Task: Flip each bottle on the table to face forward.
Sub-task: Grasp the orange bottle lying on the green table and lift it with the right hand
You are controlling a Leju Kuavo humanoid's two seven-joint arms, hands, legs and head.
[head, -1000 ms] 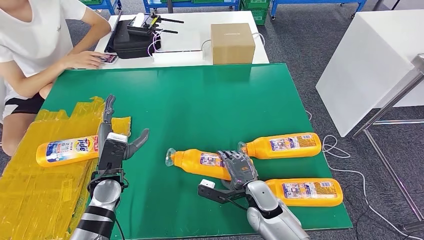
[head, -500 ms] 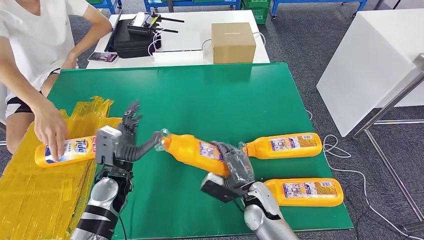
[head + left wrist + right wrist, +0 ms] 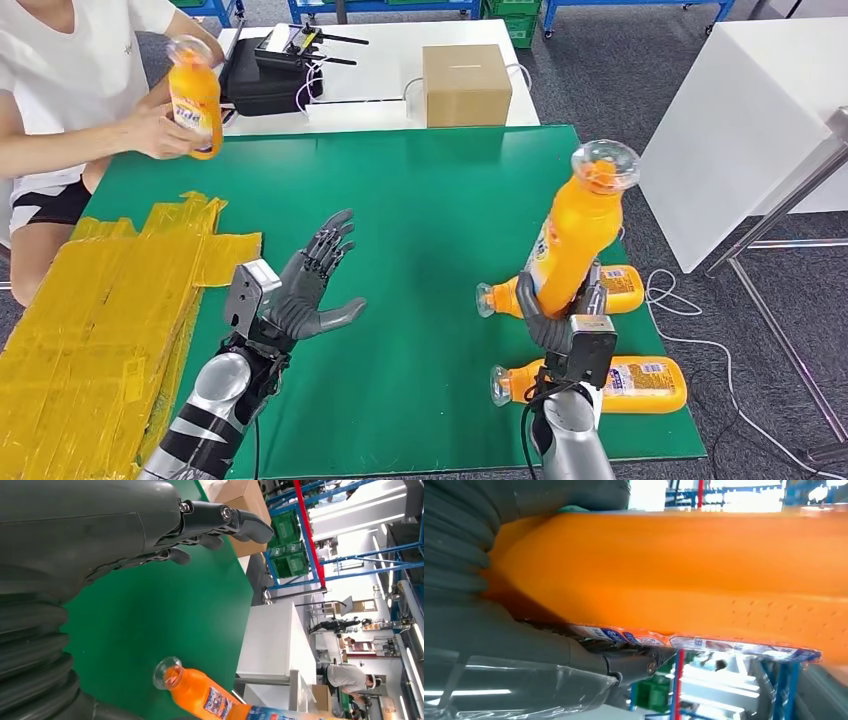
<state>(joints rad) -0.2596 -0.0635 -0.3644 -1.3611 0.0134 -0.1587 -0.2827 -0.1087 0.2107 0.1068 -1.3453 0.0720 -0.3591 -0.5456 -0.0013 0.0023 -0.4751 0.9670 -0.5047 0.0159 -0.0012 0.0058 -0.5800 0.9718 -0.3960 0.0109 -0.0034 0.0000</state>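
Note:
My right hand (image 3: 563,318) grips an orange bottle (image 3: 577,228) and holds it nearly upright above the green table, clear cap (image 3: 604,163) on top. Up close in the right wrist view, that bottle's orange body (image 3: 684,565) lies against my fingers (image 3: 589,655). Two more orange bottles lie on the table at the right: one (image 3: 626,287) behind the raised bottle, one (image 3: 600,385) near the front edge. My left hand (image 3: 303,288) hovers over the table's left middle, fingers spread, holding nothing; its fingers (image 3: 220,520) are apart in the left wrist view, where the raised bottle (image 3: 200,696) also appears.
A person at the far left holds another orange bottle (image 3: 194,97) above the table corner. Yellow crumpled sheeting (image 3: 90,340) covers the table's left side. A cardboard box (image 3: 465,85) and black equipment (image 3: 270,75) stand on the white table behind. The green mat (image 3: 420,220) is bare in the middle.
My right hand has lifted the bottle from the table and swung it upright to the right. My left hand moved over the table and stayed open. The person picked up the left bottle.

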